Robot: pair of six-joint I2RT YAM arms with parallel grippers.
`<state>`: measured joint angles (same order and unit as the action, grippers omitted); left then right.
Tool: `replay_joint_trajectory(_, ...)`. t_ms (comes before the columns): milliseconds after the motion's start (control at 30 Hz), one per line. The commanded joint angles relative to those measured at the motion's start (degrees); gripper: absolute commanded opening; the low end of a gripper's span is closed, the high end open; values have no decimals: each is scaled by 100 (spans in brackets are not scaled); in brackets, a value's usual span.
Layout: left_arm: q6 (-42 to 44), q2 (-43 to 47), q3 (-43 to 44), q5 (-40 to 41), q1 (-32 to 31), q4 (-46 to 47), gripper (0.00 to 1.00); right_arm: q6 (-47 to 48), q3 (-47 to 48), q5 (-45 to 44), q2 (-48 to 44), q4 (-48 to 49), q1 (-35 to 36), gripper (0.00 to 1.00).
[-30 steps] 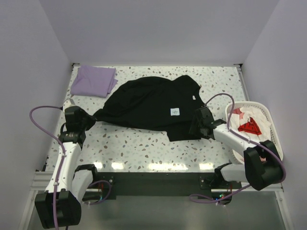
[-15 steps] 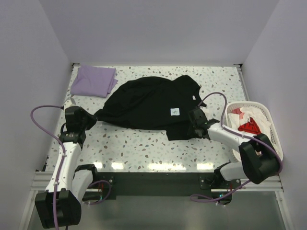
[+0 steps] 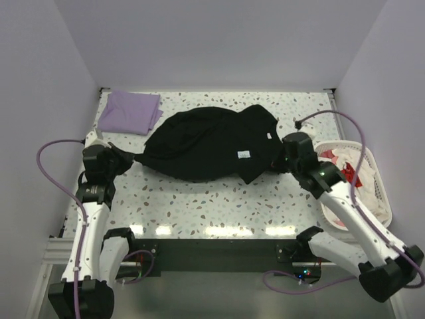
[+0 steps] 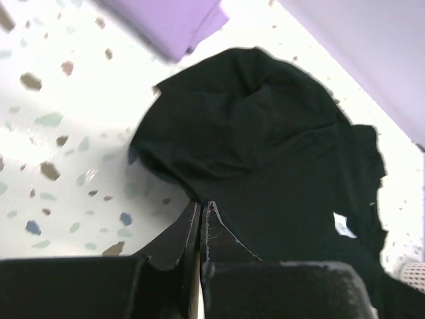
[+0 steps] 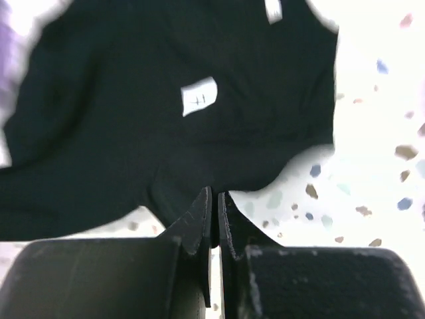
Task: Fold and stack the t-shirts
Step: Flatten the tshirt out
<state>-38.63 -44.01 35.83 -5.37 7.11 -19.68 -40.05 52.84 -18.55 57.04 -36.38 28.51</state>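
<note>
We hold the black shirt [image 3: 206, 143] at both ends. The left claw [image 3: 131, 161] is clenched on its left tip, and the right claw [image 3: 277, 159] is clenched on its near right edge, close to the basket [image 3: 384, 199]. The shirt lies bunched across the middle of the tabletop [image 3: 199, 199], label up. The lavender shirt [image 3: 129, 111] sits folded in the far left corner. We judge the step in hand to be spreading the black shirt flat before folding. To do it well, we should draw the claws apart evenly and lift the cloth high so it hangs and stretches out between them. We stop once the wrinkles go, staying clear of the lavender shirt and the basket.
</note>
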Motion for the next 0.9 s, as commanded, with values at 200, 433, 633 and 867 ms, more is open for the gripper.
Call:
replay_joint_trajectory(200, -56, 621, 1715, -246, 45, -387, 0, 453, 2946, -1002, -896, -1695, 14, 0)
replay_joint_trajectory(433, -206, 815, 3674, -61, 44, -1037, 0, 858, 5269, -1046, -703, -2285, 14, 0)
replay_joint_trajectory(633, -197, 569, 5037, 88, 36, -1433, 0, 1192, 6975, -738, -281, -2506, 14, 0)
replay_joint_trajectory(867, -338, -81, 5312, 124, 36, -662, 0, 1474, 6812, -606, 211, -1496, 14, 0)
